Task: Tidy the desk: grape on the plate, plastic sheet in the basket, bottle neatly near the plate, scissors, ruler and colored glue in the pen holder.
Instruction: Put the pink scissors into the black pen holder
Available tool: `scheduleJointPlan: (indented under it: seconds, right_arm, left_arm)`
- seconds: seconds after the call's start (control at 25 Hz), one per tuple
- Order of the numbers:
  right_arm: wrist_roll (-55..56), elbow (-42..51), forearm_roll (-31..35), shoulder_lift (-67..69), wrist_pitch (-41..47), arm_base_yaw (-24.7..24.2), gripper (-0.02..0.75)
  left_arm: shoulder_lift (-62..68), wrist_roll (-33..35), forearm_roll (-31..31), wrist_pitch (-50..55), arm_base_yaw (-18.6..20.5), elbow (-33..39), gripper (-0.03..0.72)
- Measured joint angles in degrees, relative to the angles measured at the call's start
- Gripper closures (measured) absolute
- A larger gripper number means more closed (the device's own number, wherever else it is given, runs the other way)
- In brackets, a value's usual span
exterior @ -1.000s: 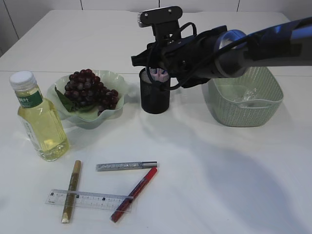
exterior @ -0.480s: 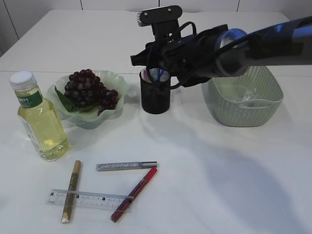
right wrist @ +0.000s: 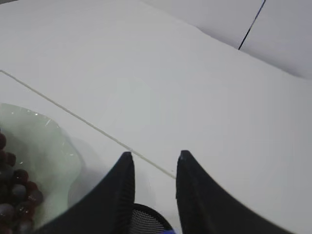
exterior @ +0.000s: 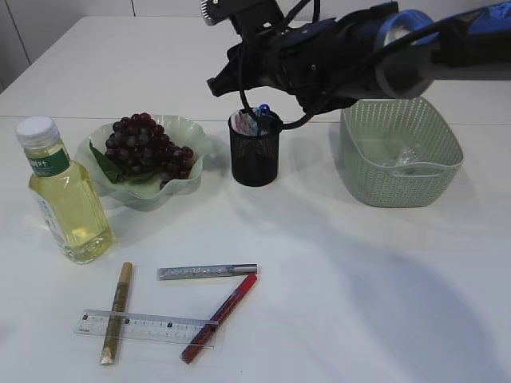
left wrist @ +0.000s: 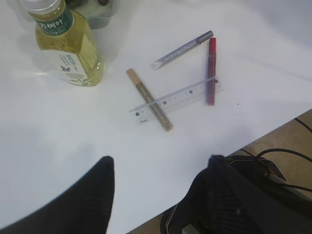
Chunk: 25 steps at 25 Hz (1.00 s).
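The right hand is hovering above the black mesh pen holder, its fingers standing partly apart with nothing between them; scissor handles are poking out of the holder's top. The left hand is hanging partly open and empty over the near edge of the white counter. The grapes are sitting on the pale green wavy plate, and the bottle of yellow liquid is standing upright just left of that plate. The clear plastic sheet is lying in the green basket. The ruler is lying across the gold glue pen and red glue pen, with the silver glue pen nearby.
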Motion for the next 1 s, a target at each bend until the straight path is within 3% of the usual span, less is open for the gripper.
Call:
scheduleJointPlan:
  seconds: [0.28, 0.48, 0.68, 1.0]
  right_arm:
    - [-21.0, 1.8, -0.1, -3.1, 1.1, 2.8, 0.490]
    - [-36.0, 5.3, -0.1, -4.7, 12.2, 6.2, 0.491]
    - [-44.0, 7.3, 0.8, -4.8, 21.8, 9.4, 0.491]
    - [-61.1, 7.8, 19.5, -5.3, 29.7, 12.2, 0.491]
  left_arm:
    - [0.0, 0.0, 0.0, 0.0, 0.0, 0.0, 0.253]
    - [0.0, 0.0, 0.0, 0.0, 0.0, 0.0, 0.253]
    - [0.0, 0.0, 0.0, 0.0, 0.0, 0.0, 0.253]
    - [0.0, 0.0, 0.0, 2.0, 0.0, 0.0, 0.253]
